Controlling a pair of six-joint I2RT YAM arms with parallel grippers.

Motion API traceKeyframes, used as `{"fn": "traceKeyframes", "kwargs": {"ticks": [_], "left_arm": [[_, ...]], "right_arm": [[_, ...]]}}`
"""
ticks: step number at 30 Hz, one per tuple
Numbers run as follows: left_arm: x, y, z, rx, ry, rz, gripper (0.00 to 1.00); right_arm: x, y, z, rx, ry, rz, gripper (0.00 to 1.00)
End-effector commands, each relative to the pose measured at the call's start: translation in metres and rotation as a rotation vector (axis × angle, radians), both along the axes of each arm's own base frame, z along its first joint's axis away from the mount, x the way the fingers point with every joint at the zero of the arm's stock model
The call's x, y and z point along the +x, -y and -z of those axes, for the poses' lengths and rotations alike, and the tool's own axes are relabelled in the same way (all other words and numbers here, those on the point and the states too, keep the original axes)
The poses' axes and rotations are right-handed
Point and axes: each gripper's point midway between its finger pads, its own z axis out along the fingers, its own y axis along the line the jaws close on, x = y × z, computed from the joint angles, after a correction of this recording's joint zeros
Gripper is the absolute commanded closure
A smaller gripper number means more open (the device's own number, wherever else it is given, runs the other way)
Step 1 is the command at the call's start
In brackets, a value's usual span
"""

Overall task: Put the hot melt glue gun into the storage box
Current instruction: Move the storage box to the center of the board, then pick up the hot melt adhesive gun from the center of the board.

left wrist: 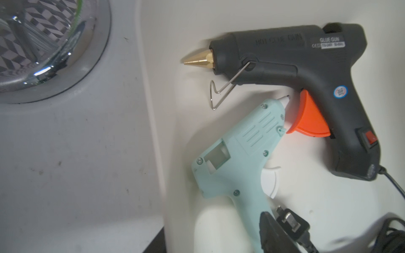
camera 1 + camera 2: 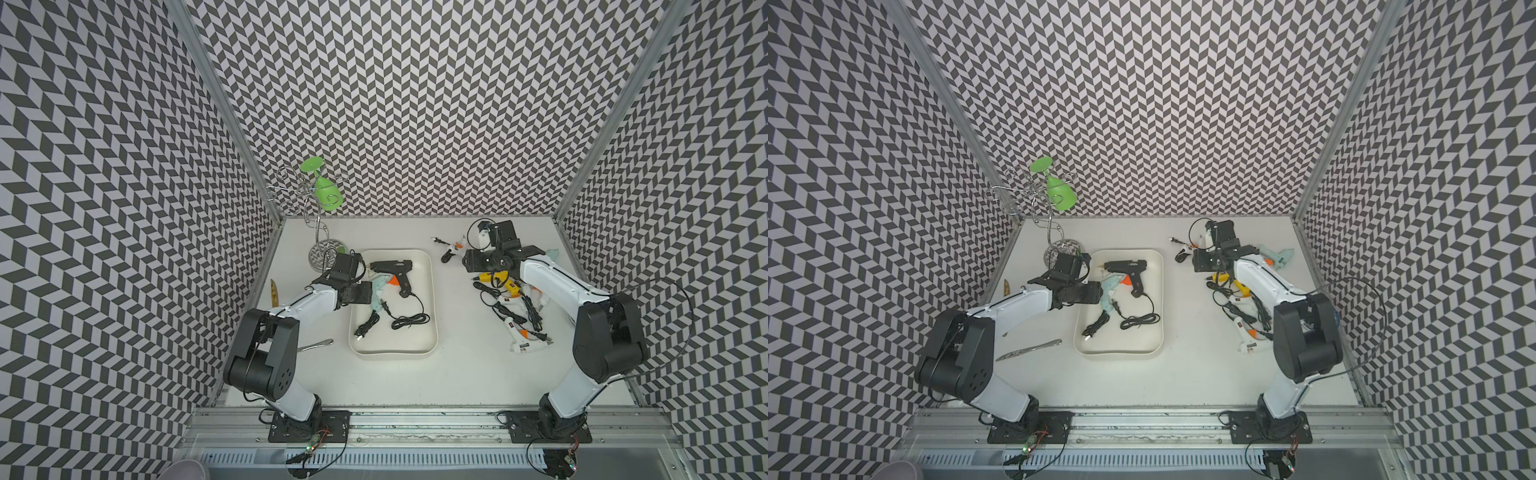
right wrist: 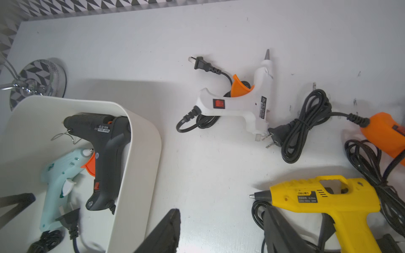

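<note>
The mint glue gun lies flat in the cream, round-cornered plastic storage box, right under the left hand; whether that hand pinches it I cannot tell. A black glue gun touches it: two in the box. The right hand hangs spread, empty, beside one yellow glue gun on the bench.

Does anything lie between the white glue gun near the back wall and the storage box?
Nothing visible does. Only bare table lies between the white glue gun and the storage box; the gun's own cord loops on that side. Inside lie a black glue gun and a mint glue gun.
</note>
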Motion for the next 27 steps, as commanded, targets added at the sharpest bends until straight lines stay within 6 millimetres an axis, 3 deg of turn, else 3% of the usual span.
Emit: {"fn": "traceKeyframes", "kwargs": {"ticks": [1, 6, 7, 10, 15, 18, 21, 27], "left_arm": [[0.009, 0.01, -0.01, -0.023, 0.033, 0.008, 0.4], [0.015, 0.005, -0.025, -0.025, 0.049, -0.054, 0.31], [0.017, 0.003, -0.032, -0.033, 0.067, -0.071, 0.28], [0.024, -0.003, -0.063, -0.066, 0.147, -0.123, 0.21], [0.037, -0.006, -0.125, -0.153, 0.289, -0.16, 0.14], [0.04, -0.009, -0.151, -0.193, 0.356, -0.17, 0.12], [0.039, -0.01, -0.158, -0.211, 0.372, -0.168, 0.11], [0.035, -0.01, -0.152, -0.217, 0.351, -0.158, 0.11]], "right_arm": [[0.003, -0.024, -0.005, 0.171, -0.016, -0.021, 0.36], [0.012, -0.036, -0.023, 0.417, 0.011, -0.003, 0.35], [0.009, -0.043, -0.032, 0.532, -0.015, 0.006, 0.35], [0.006, -0.049, -0.05, 0.755, 0.019, 0.072, 0.28], [0.015, -0.048, -0.04, 0.938, -0.028, 0.167, 0.24], [0.021, -0.042, -0.046, 1.09, 0.011, 0.212, 0.22], [0.034, -0.042, -0.038, 1.142, -0.008, 0.248, 0.21], [0.051, -0.034, -0.011, 1.148, -0.05, 0.359, 0.21]]}}
